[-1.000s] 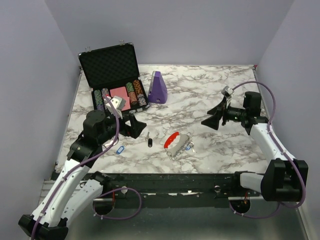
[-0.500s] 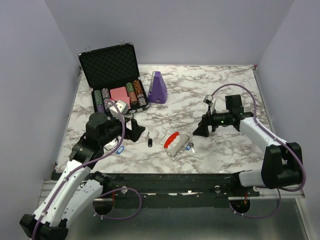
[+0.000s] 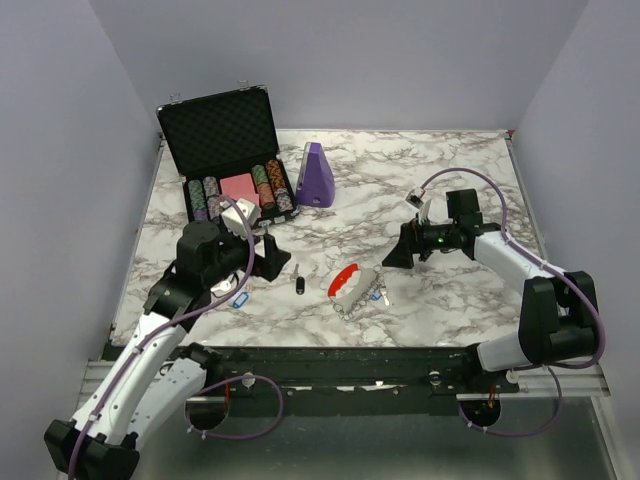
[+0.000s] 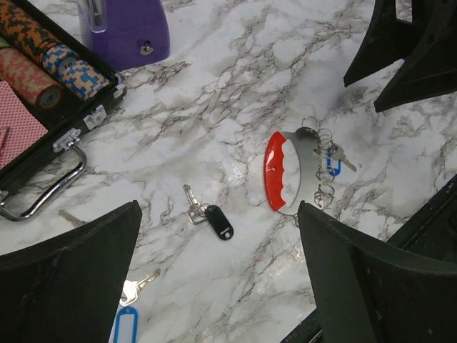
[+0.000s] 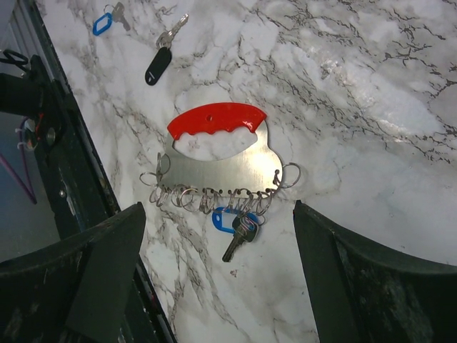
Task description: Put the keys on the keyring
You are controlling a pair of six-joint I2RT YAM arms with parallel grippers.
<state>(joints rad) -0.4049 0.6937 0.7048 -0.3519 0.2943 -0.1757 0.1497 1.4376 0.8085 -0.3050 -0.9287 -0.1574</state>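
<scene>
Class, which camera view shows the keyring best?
The right wrist view: the keyring lies central and large, red grip, metal plate, wire rings and one blue-tagged key clear. The left wrist view shows it smaller; the top view, tiny.

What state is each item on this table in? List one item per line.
Chip case: open, lid upright.
Keyring: lying flat, carrying one blue-tagged key.
Black key: loose, off the ring.
Loose blue key: off the ring.
Left gripper: open, empty.
Right gripper: open, empty.
</scene>
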